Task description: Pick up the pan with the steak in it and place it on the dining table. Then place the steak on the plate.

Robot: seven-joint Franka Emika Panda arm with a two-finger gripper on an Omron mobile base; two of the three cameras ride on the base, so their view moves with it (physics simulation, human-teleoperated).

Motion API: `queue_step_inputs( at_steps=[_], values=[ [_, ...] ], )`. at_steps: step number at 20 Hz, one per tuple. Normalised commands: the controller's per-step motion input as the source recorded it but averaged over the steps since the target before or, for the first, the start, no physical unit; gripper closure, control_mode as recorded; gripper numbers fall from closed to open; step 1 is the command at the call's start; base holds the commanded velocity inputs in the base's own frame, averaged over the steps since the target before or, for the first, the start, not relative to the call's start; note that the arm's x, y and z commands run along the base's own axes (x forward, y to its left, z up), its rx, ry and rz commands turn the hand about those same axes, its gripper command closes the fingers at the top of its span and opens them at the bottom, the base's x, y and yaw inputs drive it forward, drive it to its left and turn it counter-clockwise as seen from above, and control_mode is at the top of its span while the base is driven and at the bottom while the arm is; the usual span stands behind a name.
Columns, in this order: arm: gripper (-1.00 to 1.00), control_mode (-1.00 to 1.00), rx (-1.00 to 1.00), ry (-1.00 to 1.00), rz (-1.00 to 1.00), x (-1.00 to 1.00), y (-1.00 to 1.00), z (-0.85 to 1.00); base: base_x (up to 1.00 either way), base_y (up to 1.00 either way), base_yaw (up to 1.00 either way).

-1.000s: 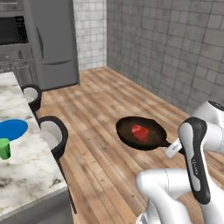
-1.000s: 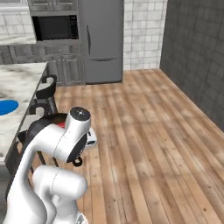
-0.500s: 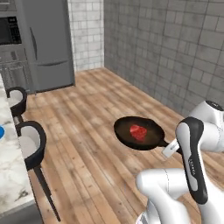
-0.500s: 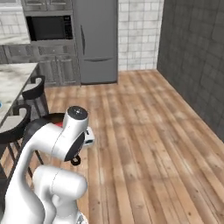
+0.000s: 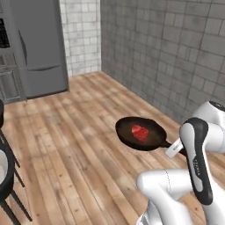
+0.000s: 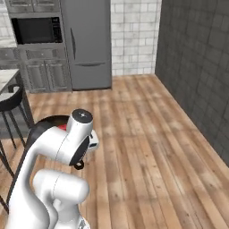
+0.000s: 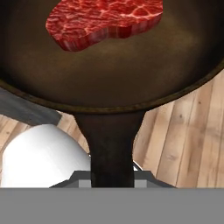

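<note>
Since a second ago the whole picture has swung: the marble worktop with the blue plate and green cup has slid out of the left base view, because the base turned, while the pan stays at the same place before the arm.

Nearest, in the hand view, the jaws are clenched on the pan's handle (image 7: 111, 148), which runs straight up from the bottom middle of that view; the fingertips themselves show on both sides of it, near the lower edge. Just beyond, the pan (image 7: 109, 74) spreads across the upper half, its far rim cut off at the top. The steak (image 7: 103, 19) lies flat on the brown inside, toward the far side, well apart from the jaws.

In the left base view the pan (image 5: 141, 133) is held level in the air above the wooden floor (image 5: 66, 145), steak (image 5: 140, 132) near its middle, the handle end hidden behind the white wrist. A stool (image 5: 5, 176) is cut off at the left edge.

In the right base view the arm hides nearly all of the pan. Farthest stand a grey fridge (image 6: 87, 44) and a microwave (image 6: 36, 30).
</note>
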Motion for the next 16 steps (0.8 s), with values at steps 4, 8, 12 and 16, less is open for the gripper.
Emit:
queue_step_inputs(
  at_steps=[4,8,12,16],
  values=[
    [1.00,1.00,0.00,0.00,0.00,0.00,0.00,0.00,1.00,-0.03,0.04],
    [1.00,1.00,0.00,0.00,0.00,0.00,0.00,0.00,1.00,-0.01,0.05],
    [1.00,1.00,0.00,0.00,0.00,0.00,0.00,0.00,1.00,0.00,0.05],
    [1.00,1.00,0.00,0.00,0.00,0.00,0.00,0.00,1.00,-0.01,0.05]
  ],
)
